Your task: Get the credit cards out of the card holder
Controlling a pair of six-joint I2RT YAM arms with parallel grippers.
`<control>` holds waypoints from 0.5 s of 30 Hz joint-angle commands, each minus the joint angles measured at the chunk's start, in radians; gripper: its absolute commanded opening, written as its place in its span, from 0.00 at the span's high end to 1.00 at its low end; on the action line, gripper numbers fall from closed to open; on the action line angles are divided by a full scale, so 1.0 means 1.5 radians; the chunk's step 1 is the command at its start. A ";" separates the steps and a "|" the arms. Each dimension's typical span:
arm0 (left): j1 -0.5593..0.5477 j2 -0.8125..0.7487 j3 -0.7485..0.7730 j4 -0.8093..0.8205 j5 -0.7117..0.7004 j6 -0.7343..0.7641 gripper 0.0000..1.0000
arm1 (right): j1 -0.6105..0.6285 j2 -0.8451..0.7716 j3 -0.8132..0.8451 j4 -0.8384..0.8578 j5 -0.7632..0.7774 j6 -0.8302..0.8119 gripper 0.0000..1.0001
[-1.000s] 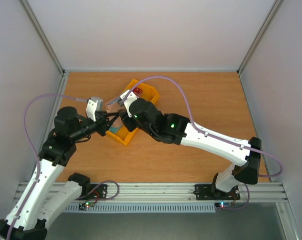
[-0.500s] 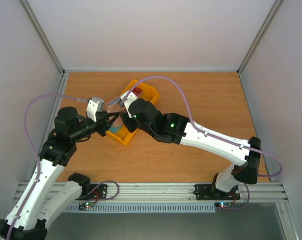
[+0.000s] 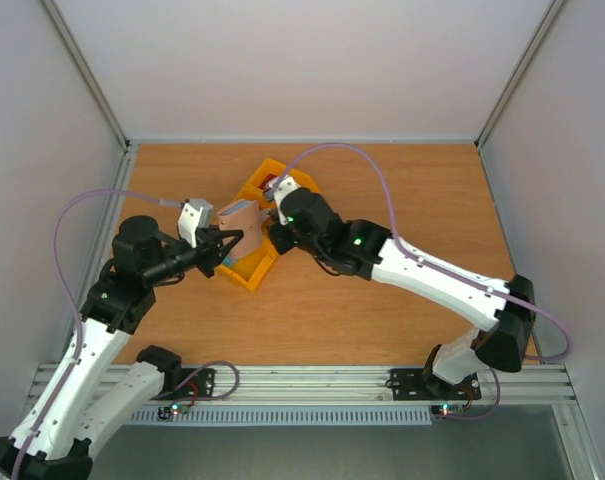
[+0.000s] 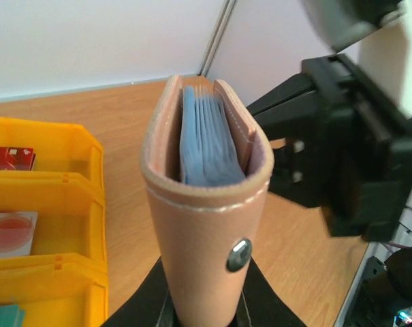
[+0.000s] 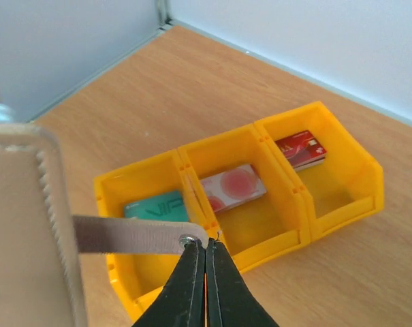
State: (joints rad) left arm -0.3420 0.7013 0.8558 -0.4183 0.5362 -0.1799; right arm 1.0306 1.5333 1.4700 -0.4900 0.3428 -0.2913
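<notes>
1. Pale walls [image 3: 282,70] close in one wooden surface [image 3: 402,200] on three sides.
2. Two arms reach in from the near edge, the left arm [image 3: 102,310] and the right arm [image 3: 432,275], and their hands meet over the middle of the surface.
3. One yellow tray [image 5: 280,246] lies on the surface. It has three compartments in a row, with one card in each.
4. One card holder [image 4: 206,231] is held off the surface beside the tray. It is folded shut and stands upright, pinkish-beige outside, with pale blue-grey leaves showing edge-on at its top.
5. The left hand [image 3: 217,250] is clenched on the card holder's lower end, one finger on each side.
6. The right hand [image 5: 206,248] has its fingers pressed together on the tip of the strap.
7. Three credit cards lie flat in the tray. The teal card [image 5: 154,204] is in one end compartment, the whitish-pink card [image 5: 233,185] with a red blotch is in the middle one, and the dark red card [image 5: 299,148] is in the other end one.
8. One strap [image 5: 127,235] runs from the card holder's edge to the right hand.
9. One metal snap [image 4: 239,254] sits on the card holder's outer face.
</notes>
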 commanded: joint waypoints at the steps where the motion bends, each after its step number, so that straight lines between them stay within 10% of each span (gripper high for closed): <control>1: 0.001 -0.028 0.007 0.076 0.046 -0.007 1.00 | -0.097 -0.092 -0.076 -0.039 0.020 0.014 0.99; 8: 0.002 -0.022 -0.012 0.104 0.093 -0.011 1.00 | -0.123 -0.202 -0.127 -0.045 -0.178 -0.117 0.90; 15: 0.002 -0.021 -0.016 0.125 0.189 -0.017 1.00 | -0.124 -0.333 -0.187 -0.006 -0.438 -0.165 0.18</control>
State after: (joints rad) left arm -0.3416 0.6857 0.8330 -0.3000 0.7574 -0.1989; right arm 0.8375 1.1572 1.2400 -0.5304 -0.0963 -0.4858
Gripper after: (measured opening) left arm 0.122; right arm 0.610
